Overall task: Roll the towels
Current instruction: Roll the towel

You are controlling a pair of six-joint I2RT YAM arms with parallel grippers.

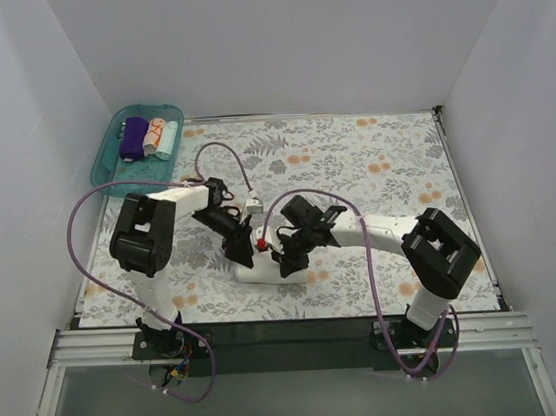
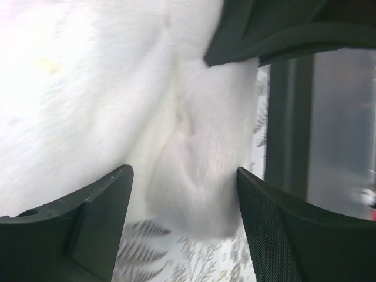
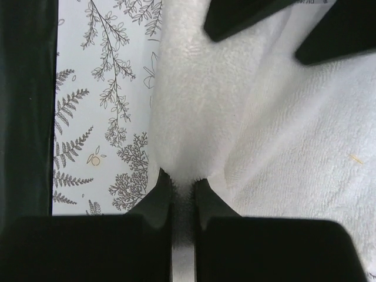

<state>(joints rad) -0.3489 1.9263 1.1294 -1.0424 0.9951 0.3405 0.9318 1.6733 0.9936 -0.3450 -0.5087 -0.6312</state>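
A white towel [image 1: 258, 273] lies bunched on the floral sheet in front of the arm bases, partly hidden by both grippers. My left gripper [image 1: 242, 252] stands over its left end, jaws open; in the left wrist view the towel [image 2: 194, 176] fills the gap between the spread fingers [image 2: 88, 217] without being pinched. My right gripper [image 1: 289, 259] is at the towel's right side, shut on a pinched fold of the white towel [image 3: 194, 117] in the right wrist view. A dark purple roll [image 1: 134, 138], a white-orange roll [image 1: 152, 137] and a pale teal roll [image 1: 170, 139] lie far back on the left.
The three rolls sit in a teal translucent tray [image 1: 107, 164] at the back left corner. The floral sheet [image 1: 368, 168] covers the table between white walls. A black strip and metal rail [image 1: 292, 340] run along the near edge by the arm bases.
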